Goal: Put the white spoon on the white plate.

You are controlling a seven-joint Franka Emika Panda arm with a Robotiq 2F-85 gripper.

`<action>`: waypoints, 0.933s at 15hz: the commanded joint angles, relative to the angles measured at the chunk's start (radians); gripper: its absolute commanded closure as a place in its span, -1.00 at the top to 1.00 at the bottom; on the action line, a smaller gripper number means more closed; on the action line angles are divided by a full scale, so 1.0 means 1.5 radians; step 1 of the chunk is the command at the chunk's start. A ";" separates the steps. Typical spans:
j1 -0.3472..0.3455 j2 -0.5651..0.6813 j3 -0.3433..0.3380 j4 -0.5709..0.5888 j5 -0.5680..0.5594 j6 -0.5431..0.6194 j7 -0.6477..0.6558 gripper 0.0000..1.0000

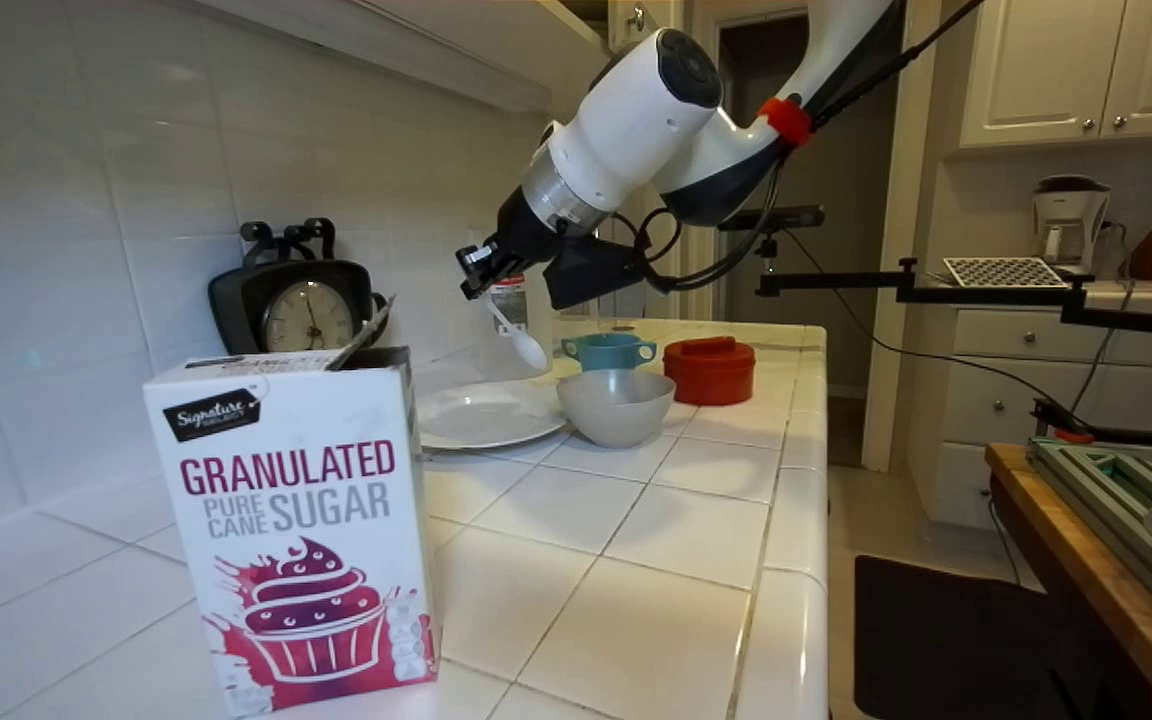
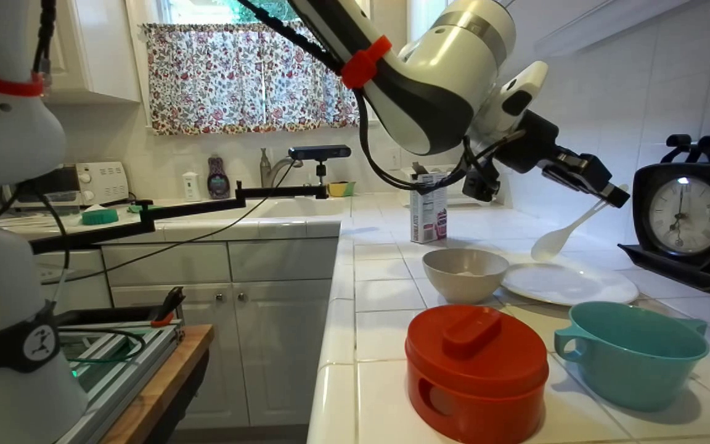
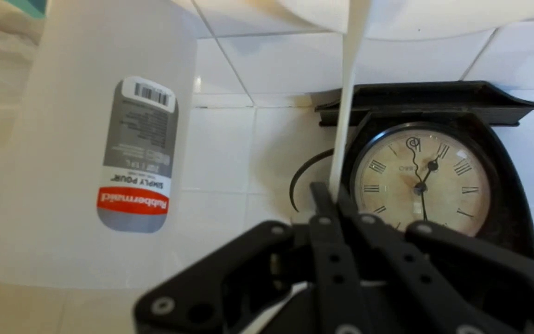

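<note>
Low in the wrist view, just right of centre, my pincer (image 3: 334, 199) is closed tight on the handle end of the white spoon (image 2: 555, 239). Right of centre in an exterior view, the spoon slants bowl-down above the white plate (image 2: 577, 285), apart from it; a pale bowl (image 2: 463, 283) stands just beside the plate.

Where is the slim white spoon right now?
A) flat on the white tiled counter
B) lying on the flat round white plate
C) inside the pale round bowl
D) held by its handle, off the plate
D: the black gripper is shut on the handle of the slim white spoon, and an exterior view shows a gap between its scoop and the round white plate.
</note>
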 commanded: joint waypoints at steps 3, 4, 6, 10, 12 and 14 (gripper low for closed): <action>-0.016 0.034 -0.006 0.022 -0.008 0.062 -0.055 -0.99; -0.017 0.037 -0.008 0.022 -0.008 0.065 -0.063 -0.99; -0.017 0.043 -0.012 0.026 -0.005 0.072 -0.080 -0.99; -0.018 0.052 -0.015 0.034 0.003 0.088 -0.118 -0.99; -0.018 0.058 -0.016 0.040 0.000 0.096 -0.130 -0.99; -0.019 0.063 -0.017 0.043 0.009 0.107 -0.149 -0.99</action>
